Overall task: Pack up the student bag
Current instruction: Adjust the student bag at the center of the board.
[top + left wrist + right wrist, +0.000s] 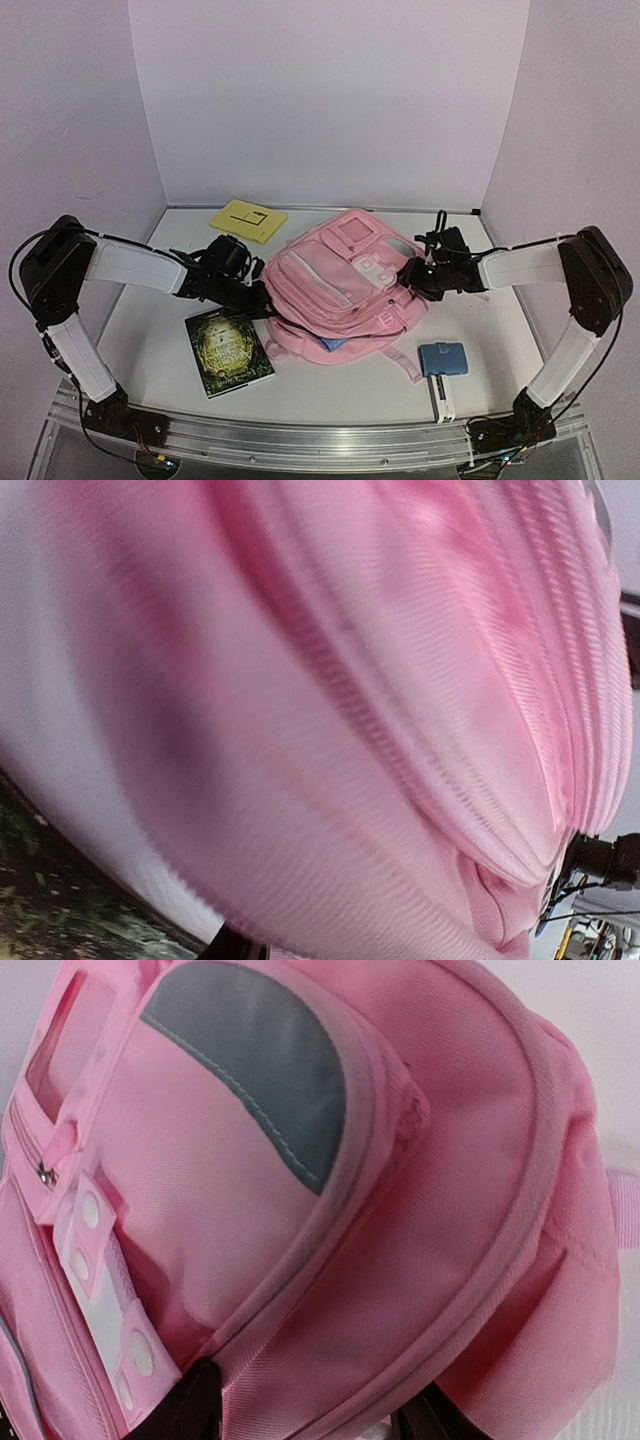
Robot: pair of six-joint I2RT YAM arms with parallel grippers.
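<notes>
Lying in the middle of the table (330, 388), the student bag (345, 290) has the left gripper (262, 295) and the right gripper (408, 276) at its two sides, though whether they clamp its fabric I cannot tell, so I judge this is the opening step, which next needs firm holds.

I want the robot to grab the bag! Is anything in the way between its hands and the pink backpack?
Nothing visible is. The left gripper and right gripper sit right at the pink backpack, one on each side. The green book and blue pouch lie aside.
</notes>
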